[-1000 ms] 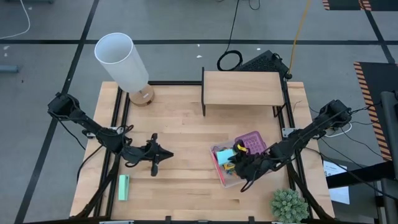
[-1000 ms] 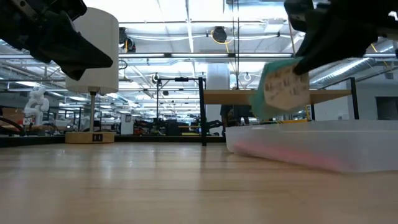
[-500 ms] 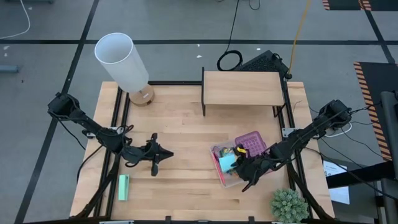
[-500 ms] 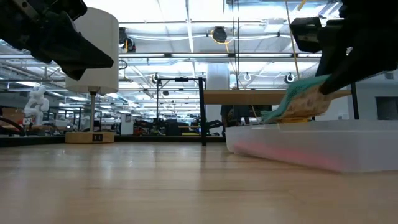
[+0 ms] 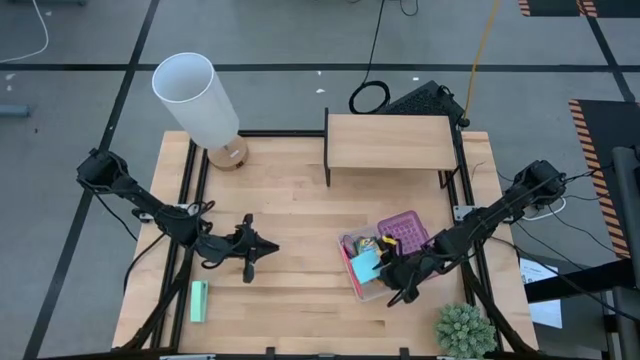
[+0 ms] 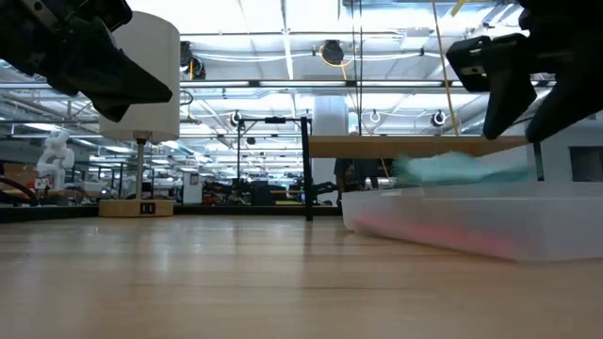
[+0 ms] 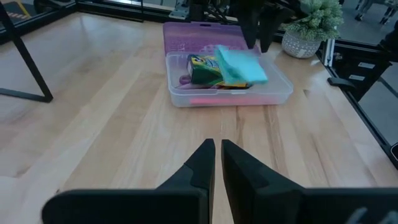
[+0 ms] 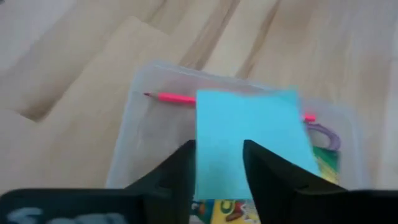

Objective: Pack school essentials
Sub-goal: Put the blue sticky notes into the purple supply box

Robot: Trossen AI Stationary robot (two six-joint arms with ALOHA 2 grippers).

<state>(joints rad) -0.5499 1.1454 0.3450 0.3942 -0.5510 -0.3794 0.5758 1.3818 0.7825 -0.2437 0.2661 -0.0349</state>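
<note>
From above we see the right claw (image 5: 397, 281) over the clear box (image 5: 352, 280) near the bench's (image 5: 290, 210) front right, the blue pad (image 5: 364, 260) lying inside. Level, the pad (image 6: 452, 169) rests on the box. The left claw (image 7: 217, 163) hangs nearly closed, empty. The right claw (image 8: 217, 158) stands open above the pad (image 8: 249, 137), pink pen (image 8: 171, 98) beneath.

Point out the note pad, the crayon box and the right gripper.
note pad (image 8: 249, 146): right wrist view, middle of its top face.
crayon box (image 7: 202, 68): left wrist view, its side.
right gripper (image 5: 397, 283): high view, between fingertips.
</note>
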